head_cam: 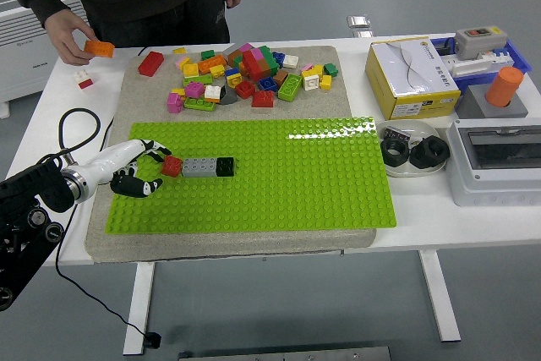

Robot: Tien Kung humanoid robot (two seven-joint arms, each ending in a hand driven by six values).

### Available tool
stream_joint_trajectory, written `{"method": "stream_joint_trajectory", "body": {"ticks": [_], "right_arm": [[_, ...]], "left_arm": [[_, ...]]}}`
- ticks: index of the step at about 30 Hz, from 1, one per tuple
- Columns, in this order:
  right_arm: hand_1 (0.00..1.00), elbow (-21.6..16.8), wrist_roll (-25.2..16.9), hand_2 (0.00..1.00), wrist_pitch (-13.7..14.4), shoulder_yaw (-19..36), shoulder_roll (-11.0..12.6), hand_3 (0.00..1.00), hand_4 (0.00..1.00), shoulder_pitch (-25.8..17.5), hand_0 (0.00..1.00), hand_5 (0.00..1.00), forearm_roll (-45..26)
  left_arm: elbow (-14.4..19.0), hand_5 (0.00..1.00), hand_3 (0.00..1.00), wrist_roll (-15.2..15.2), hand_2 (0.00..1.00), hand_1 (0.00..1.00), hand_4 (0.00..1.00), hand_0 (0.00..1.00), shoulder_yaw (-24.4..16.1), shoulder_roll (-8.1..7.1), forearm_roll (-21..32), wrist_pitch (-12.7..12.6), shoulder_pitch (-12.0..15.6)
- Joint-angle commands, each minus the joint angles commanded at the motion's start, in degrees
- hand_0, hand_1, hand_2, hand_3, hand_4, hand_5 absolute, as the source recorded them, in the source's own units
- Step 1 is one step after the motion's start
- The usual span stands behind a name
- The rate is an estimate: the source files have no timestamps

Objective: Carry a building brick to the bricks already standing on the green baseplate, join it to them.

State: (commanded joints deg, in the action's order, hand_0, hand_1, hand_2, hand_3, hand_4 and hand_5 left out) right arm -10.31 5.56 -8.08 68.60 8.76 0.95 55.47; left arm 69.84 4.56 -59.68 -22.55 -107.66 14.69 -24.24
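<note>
Left hand (139, 171) reaches in from the left side and sits low over the green baseplate (279, 179). Its fingers are partly closed and curled, and they hold nothing. One black finger tip is right next to the red brick (172, 166), maybe touching it, but that is hard to tell. The red brick sits on the baseplate, a bit tilted, just beside the left end of the grey brick (199, 166). The grey brick is joined to a black brick (225, 166) on its right, and the two make a short row.

Behind the baseplate lies a pile of loose bricks (245, 75) in many colours. A person stands at the far side of the table, and one of the person's hands (78, 42) holds an orange brick (99, 48) above the table's far left corner
</note>
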Motion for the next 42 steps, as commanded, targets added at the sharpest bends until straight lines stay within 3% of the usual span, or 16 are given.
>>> {"method": "stream_joint_trajectory", "body": {"ticks": [13,18,20,21,26,27,30,42], "right_arm": [[0.594,0.0,0.0,0.738,0.0,0.3,0.0,0.846,0.926,-0.4,0.705,0.998,0.3],[0.592,0.0,0.0,0.738,0.0,0.6,-0.1,0.846,0.926,-0.6,0.706,0.998,0.6],[0.592,0.0,0.1,0.738,0.1,0.7,-0.2,0.846,0.926,-0.6,0.706,0.998,0.7],[0.592,0.0,0.1,0.738,0.1,0.7,-0.2,0.846,0.926,-0.6,0.706,0.998,0.8],[0.592,0.0,0.1,0.738,0.1,0.6,-0.2,0.846,0.926,-0.6,0.706,0.998,0.5],[0.592,0.0,0.1,0.738,0.2,0.5,-0.2,0.845,0.926,-0.6,0.707,0.998,0.4],[0.592,0.0,0.1,0.738,0.1,0.6,-0.1,0.845,0.926,-0.6,0.707,0.998,0.6],[0.592,0.0,0.1,0.738,0.1,0.7,0.0,0.846,0.926,-0.3,0.707,0.998,0.9]], "left_arm": [[8.8,0.002,0.818,1.7,0.761,0.151,0.602,0.108,-4.1,-1.18,-5.7,-0.3,4.8],[10.0,0.002,0.800,0.3,0.758,0.150,0.597,0.109,-1.3,-1.82,-10.8,-3.8,5.9],[10.1,0.002,0.800,-0.7,0.758,0.150,0.597,0.109,0.2,-2.27,-13.3,-5.9,5.8],[10.2,0.002,0.741,-1.5,0.776,0.159,0.650,0.114,1.4,-2.82,-15.1,-7.4,5.8],[9.4,0.002,0.741,-4.7,0.776,0.159,0.650,0.114,6.2,-5.89,-21.8,-13.5,4.8],[8.7,0.002,0.759,-5.4,0.770,0.169,0.809,0.116,7.0,-6.41,-22.3,-14.8,4.3],[6.7,0.002,0.759,-6.7,0.770,0.169,0.809,0.116,8.4,-6.76,-22.3,-18.1,3.3],[2.0,0.002,0.740,-5.5,0.782,0.169,0.784,0.123,9.4,-4.32,-22.3,-17.6,1.3]]}}
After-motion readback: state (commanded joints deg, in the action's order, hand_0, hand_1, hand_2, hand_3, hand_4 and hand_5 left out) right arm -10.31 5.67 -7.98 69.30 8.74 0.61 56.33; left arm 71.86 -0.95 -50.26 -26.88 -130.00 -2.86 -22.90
